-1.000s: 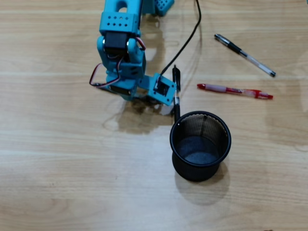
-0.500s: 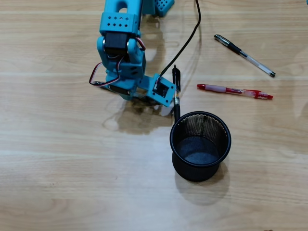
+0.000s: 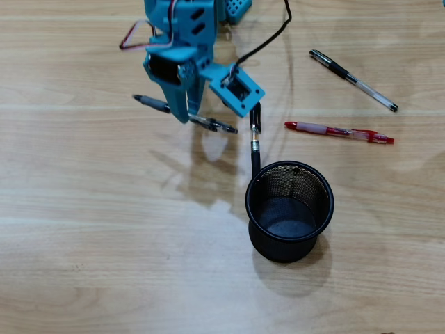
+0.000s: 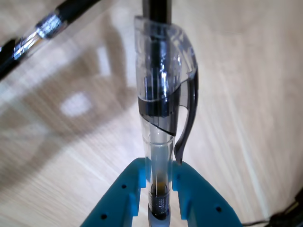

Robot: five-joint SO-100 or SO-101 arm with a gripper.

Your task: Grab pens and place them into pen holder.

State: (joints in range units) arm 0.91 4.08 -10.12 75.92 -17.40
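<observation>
Between the blue fingers (image 4: 182, 191) of the gripper (image 4: 159, 177) a clear pen (image 4: 161, 113) is clamped above the table (image 3: 83, 243), its tip sticking out past the fingers; the pen holder (image 3: 289, 210) is left nearby.

We see a desk, probably in an office or home: a light wood-grain laminate tabletop (image 3: 83, 243), scattered ballpoint pens (image 3: 339, 131), a round black wire-mesh pen holder (image 3: 289, 240).

Clear glossy plastic pen (image 4: 161, 118); wood-grain table (image 3: 104, 229).
</observation>
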